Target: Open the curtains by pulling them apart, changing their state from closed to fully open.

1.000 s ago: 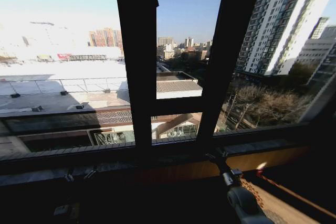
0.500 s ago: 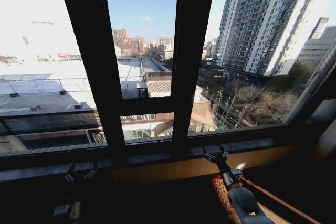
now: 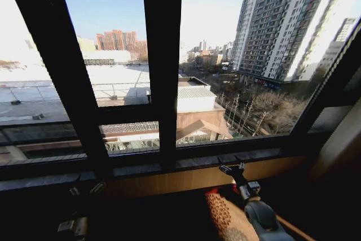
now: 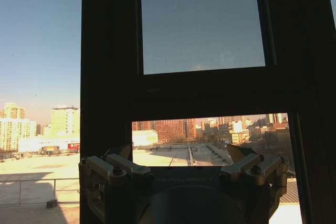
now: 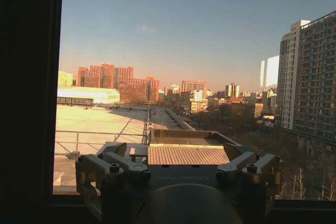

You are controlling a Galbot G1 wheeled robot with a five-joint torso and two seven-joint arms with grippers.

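Observation:
A curtain hangs gathered at the right edge of the view; bare glass and dark window frames (image 3: 162, 66) stand in front of me, with the city beyond. My right gripper (image 3: 233, 166) is held low in front of the sill, open, with nothing between its fingers (image 5: 116, 165). My left gripper (image 3: 84, 188) hangs in shadow below the sill, also open and empty. In the left wrist view its fingers (image 4: 114, 164) stand spread before a dark frame post (image 4: 107, 72).
A wooden panel (image 3: 180, 180) runs under the stone sill (image 3: 141, 167). A patterned carpet lies on the floor beside my right arm. The dim brown curtain hangs at the right edge.
The whole picture has slid left, so the camera has turned or driven to the right. Both grippers keep their place in the view. More of the patterned carpet has come into view.

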